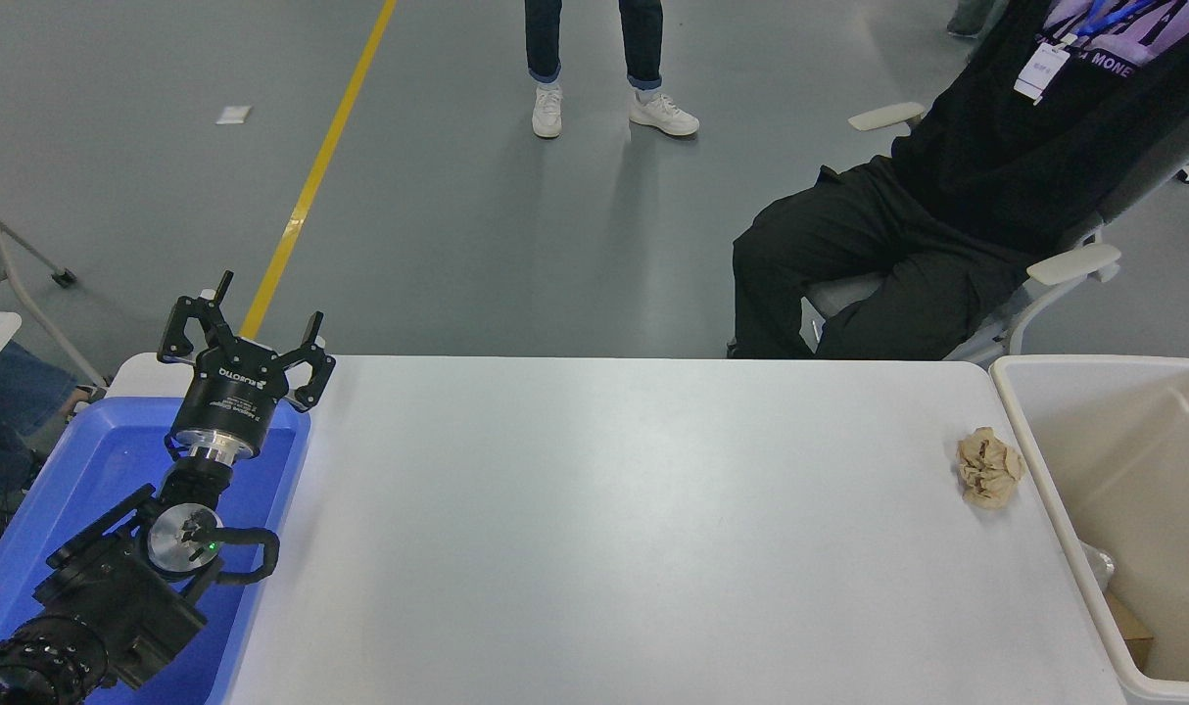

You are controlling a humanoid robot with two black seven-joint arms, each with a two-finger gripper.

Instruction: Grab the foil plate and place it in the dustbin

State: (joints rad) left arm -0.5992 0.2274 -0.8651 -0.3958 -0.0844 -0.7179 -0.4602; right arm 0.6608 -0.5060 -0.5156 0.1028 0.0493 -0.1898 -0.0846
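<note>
Of the shiny, crinkled aluminium-foil plate, all I could make out was a small silvery glint (1099, 566) low inside the large cream plastic dustbin (1045, 490). It sat tight against the bin's left wall, and the thick rounded rim hid the rest, so I could not tell its shape or how it lay. A brown, cardboard-like scrap (1130, 627) showed just below it. The bin's walls were smooth, plain and deep, and the bin stood against the right end of the flat white desk (614, 509).

On the desk, just beside the bin's rim, sat a small crumpled tan paper ball (989, 467), creased and lumpy. The desk's surface was matte, with rounded corners.

My right hand was out of sight. My left hand (247, 323), black with jointed metal fingers on a round body, was parked at the desk's far left corner, its fingers spread wide and holding nothing. It hung over the glossy blue plastic tub (85, 460) with a raised rim, which sat at the desk's left end under my black arm.

Beyond the desk, on the smooth grey floor, a person in black clothes (947, 196) sat in a pale chair with padded armrests. Another person stood farther back in dark jeans and white shoes (594, 59). A yellow line (320, 166) ran across the floor.
</note>
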